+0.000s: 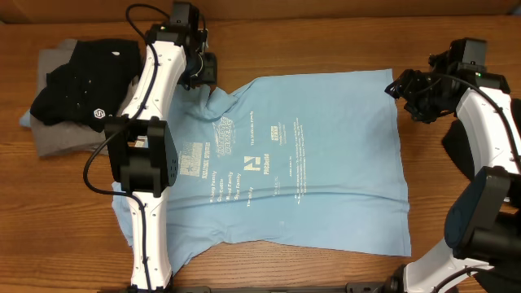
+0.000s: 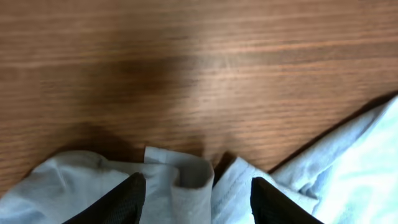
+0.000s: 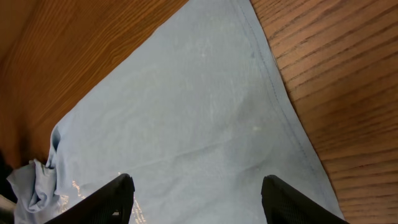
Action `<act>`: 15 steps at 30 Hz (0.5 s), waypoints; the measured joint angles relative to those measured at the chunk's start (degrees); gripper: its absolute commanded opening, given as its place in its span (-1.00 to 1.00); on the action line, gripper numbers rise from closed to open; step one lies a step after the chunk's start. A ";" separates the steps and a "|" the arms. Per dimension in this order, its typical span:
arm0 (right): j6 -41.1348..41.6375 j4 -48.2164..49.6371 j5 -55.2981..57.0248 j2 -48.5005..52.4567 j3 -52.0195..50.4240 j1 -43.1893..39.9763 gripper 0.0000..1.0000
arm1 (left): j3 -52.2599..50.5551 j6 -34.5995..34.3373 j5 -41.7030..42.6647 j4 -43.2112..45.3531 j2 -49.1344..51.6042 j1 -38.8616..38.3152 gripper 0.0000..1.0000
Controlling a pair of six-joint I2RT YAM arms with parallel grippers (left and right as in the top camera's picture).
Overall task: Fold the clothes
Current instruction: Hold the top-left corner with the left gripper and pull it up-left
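Note:
A light blue T-shirt (image 1: 277, 163) with printed text lies spread on the wooden table. My left gripper (image 1: 202, 72) is open at the shirt's bunched top left corner. In the left wrist view its fingers (image 2: 198, 198) straddle a crumpled fold of blue cloth (image 2: 186, 180). My right gripper (image 1: 404, 85) is open at the shirt's top right corner. In the right wrist view its fingers (image 3: 198, 198) hover over flat blue cloth (image 3: 199, 124) near the hem.
A black garment (image 1: 85, 81) lies on a grey one (image 1: 57, 134) at the table's far left. Bare wood (image 1: 464, 220) lies to the right of the shirt and along the back edge.

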 measured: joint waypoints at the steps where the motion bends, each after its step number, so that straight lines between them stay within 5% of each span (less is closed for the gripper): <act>1: -0.02 0.00 -0.02 0.00 0.00 0.00 0.38 | 0.00 0.07 0.02 -0.59 0.02 0.00 0.12; 3: 0.00 0.00 0.00 0.00 0.00 0.00 0.38 | 0.00 0.13 0.02 -1.14 0.15 0.00 0.01; 7: 0.00 0.02 0.00 0.00 0.00 0.00 0.38 | 0.00 0.98 -0.07 -1.16 0.46 0.00 -0.74; 9: 0.00 0.00 0.00 0.00 0.00 0.00 0.38 | 0.00 1.55 -0.22 -0.92 0.55 0.00 -0.85; 10: 0.00 0.00 0.00 0.00 0.00 0.00 0.38 | 0.00 1.70 -0.24 -0.90 0.55 0.00 -0.78; 12: 0.00 -0.04 0.00 0.00 0.00 0.00 0.38 | 0.00 1.84 -0.22 -1.07 0.55 0.00 -0.05; 15: 0.00 0.02 0.00 0.00 0.00 0.00 0.38 | 0.00 2.34 -0.26 -1.44 0.55 0.00 0.07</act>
